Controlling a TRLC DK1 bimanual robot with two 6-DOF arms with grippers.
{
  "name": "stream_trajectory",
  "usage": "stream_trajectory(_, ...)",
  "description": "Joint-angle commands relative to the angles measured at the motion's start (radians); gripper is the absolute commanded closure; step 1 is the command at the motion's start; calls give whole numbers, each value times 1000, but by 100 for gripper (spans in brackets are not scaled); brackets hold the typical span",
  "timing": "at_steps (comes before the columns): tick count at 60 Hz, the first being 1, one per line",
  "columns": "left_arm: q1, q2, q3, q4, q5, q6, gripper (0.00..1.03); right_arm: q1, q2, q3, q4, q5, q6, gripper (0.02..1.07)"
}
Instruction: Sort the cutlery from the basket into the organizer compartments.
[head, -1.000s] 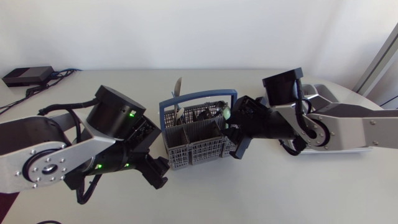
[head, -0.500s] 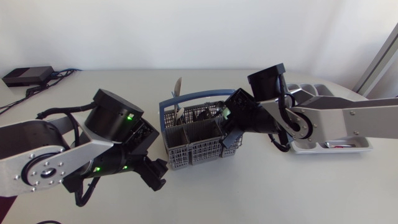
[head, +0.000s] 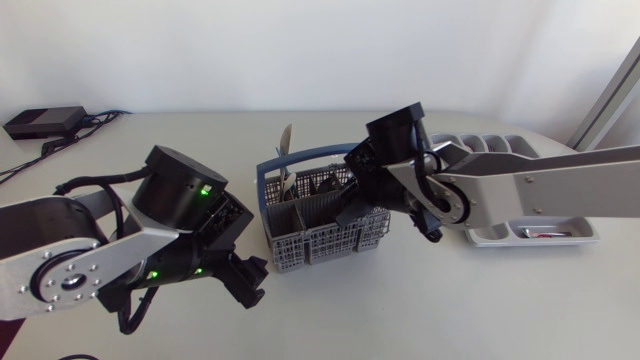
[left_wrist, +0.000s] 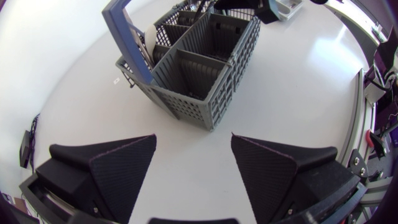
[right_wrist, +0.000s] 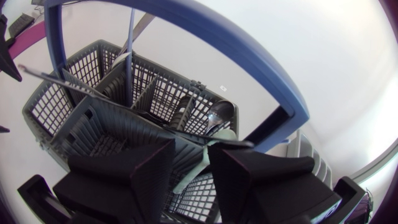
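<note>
The grey cutlery basket (head: 318, 232) with its blue handle (head: 330, 155) stands mid-table. My right gripper (head: 352, 205) hangs over its back right compartments. In the right wrist view the right gripper (right_wrist: 191, 149) is open by a narrow gap, with a pale green utensil handle (right_wrist: 220, 135) showing in that gap below the fingers. A spoon bowl (right_wrist: 219, 112) and a long metal piece (right_wrist: 74, 81) lie ahead in the basket (right_wrist: 93, 118). My left gripper (head: 252, 283) is wide open at the basket's front left corner; the left gripper (left_wrist: 193, 137) faces the basket (left_wrist: 193, 74) and holds nothing.
The grey organizer (head: 480, 237) lies at the right behind my right arm, with one piece (head: 540, 232) in its front compartment. A knife blade (head: 286, 140) sticks up from the basket's back left. A black box (head: 42, 122) with cables sits at the far left.
My right arm has swung left, from beside the basket's right end to over its back right compartments, uncovering the organizer. Its fingers narrowed a little. The left arm barely shifted.
</note>
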Motion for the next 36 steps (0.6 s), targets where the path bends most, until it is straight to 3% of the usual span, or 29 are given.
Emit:
stream_trajectory(1,8,-15,-26,7,5,-10,20,26,56,23,17,44,41,65)
stream_trajectory(36,-3,-4,-12,16,5,-11,20,18,82,19,58,271,107,65)
